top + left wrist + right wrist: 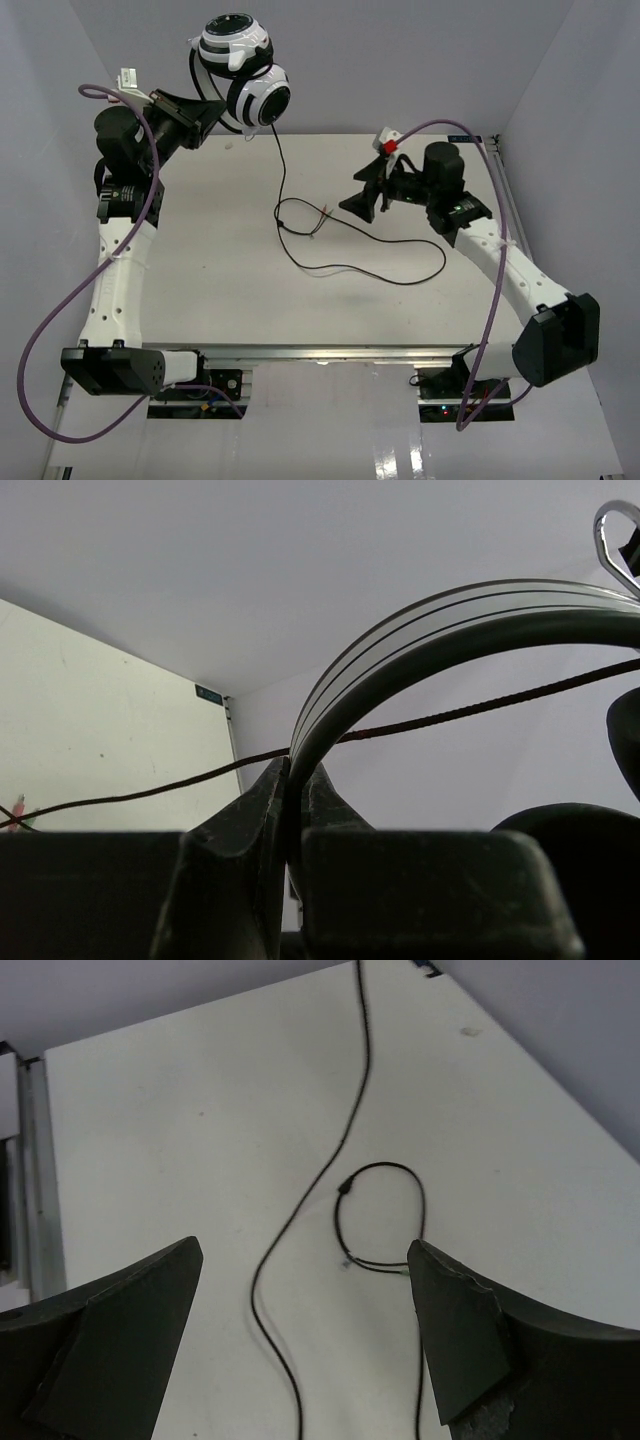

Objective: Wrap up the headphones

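Note:
The headphones [245, 70] hang in the air above the table's far edge, their round white earcups stacked. My left gripper [218, 112] is shut on the thin headband [420, 630], which shows pinched between the fingers [265, 810] in the left wrist view. The thin black cable [280, 170] drops from the lower earcup to the table, makes a small loop [300, 215] and trails right. My right gripper [355, 190] is open and empty, just right of that loop. In the right wrist view the loop [385, 1215] and a cable run [300, 1220] lie on the table beyond its fingers [455, 1320].
Thick purple robot cables [40, 330] arc along both arms. Grey enclosure walls [570, 70] stand close on the left, back and right. A metal rail [330, 352] runs along the table's near edge.

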`<state>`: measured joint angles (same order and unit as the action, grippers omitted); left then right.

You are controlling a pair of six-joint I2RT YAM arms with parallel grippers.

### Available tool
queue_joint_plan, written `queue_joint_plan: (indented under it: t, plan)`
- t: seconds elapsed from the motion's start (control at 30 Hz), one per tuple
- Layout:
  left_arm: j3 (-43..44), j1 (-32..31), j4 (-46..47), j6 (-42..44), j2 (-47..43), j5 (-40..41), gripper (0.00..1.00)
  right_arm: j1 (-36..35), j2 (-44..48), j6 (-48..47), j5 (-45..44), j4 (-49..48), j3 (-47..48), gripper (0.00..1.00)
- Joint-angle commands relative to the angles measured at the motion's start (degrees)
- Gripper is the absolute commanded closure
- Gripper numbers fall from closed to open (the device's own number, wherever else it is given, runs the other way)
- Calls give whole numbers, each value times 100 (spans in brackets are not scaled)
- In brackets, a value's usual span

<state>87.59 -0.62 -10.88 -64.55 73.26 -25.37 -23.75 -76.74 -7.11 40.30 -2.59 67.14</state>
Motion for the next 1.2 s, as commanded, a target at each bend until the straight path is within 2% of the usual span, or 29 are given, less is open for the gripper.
queue_joint_plan:
  t: [0.0,0.17,0.33,0.47,0.67,0.83,0.9,1.03,1.17]
  plan:
    - [40,-76,446,-310,-321,-151,100,-988,-513,-15,-220,-429,250,10]
    - [-11,-116,455,-367,-391,-198,100,-1438,-1567,-269,-444,-873,1048,10]
    - [-226,-158,437,-424,-587,-213,100,-1492,-2374,-229,-928,-1145,1812,10]
    - [-387,-213,469,-559,-753,-225,100,-1667,-2638,-243,-594,-1315,1986,10]
    - [-444,-263,438,-770,-927,-302,100,-1931,-3135,-328,-1198,-1314,2610,10]
    - [-473,-311,393,-945,-1024,-328,100,-1923,-3294,-368,-998,-1314,2787,7]
    - [-545,-329,393,-1034,-1049,-341,100,-1923,-3371,-232,-623,-1410,2762,6]
    - [-564,-329,407,-1300,-1051,-359,100,-1957,-3427,374,204,-1894,2320,32]
    - [-394,-333,410,-1470,-1015,-345,100,-1984,-3361,1091,717,-2820,1738,41]
